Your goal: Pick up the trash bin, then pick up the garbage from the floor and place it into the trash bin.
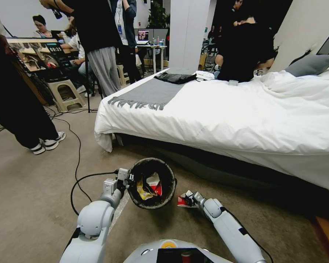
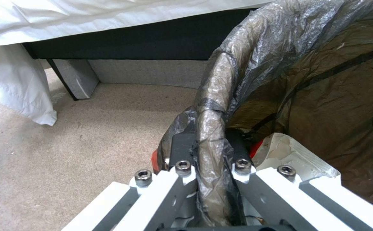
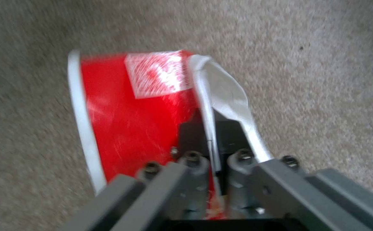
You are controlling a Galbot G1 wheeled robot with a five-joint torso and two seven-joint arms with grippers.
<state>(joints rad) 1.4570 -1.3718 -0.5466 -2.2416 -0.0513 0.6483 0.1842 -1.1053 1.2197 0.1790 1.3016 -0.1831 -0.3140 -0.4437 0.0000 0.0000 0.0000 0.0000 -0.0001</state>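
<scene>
Right gripper [image 1: 188, 197]: clenched on the edge of a red-and-white carton [image 1: 181, 201], a piece of the garbage, held low over the carpet [image 1: 33, 190] just beside the trash bin [image 1: 169, 175]; in the right wrist view the dark pads [image 3: 193, 134] pinch the carton's white flap, red face turned outward. Right arm: reaching forward and leftward from the robot's body, forearm sloping down toward the floor. Left gripper [image 1: 128, 178]: clamped over the bin's bag-covered rim, one finger [image 2: 182, 149] outside and one inside; left arm stretched forward, wrist level with the rim. Trash bin: upright, lined with a dark bag, between the two grippers, near the foot of the bed [image 1: 223, 109]. Contents: a yellow wrapper [image 1: 143, 190] and a red-and-white wrapper [image 1: 155, 184]. Surroundings: white bedsheet hanging over a dark bed base; black cable [image 1: 78, 153] trailing across the carpet on the left.
</scene>
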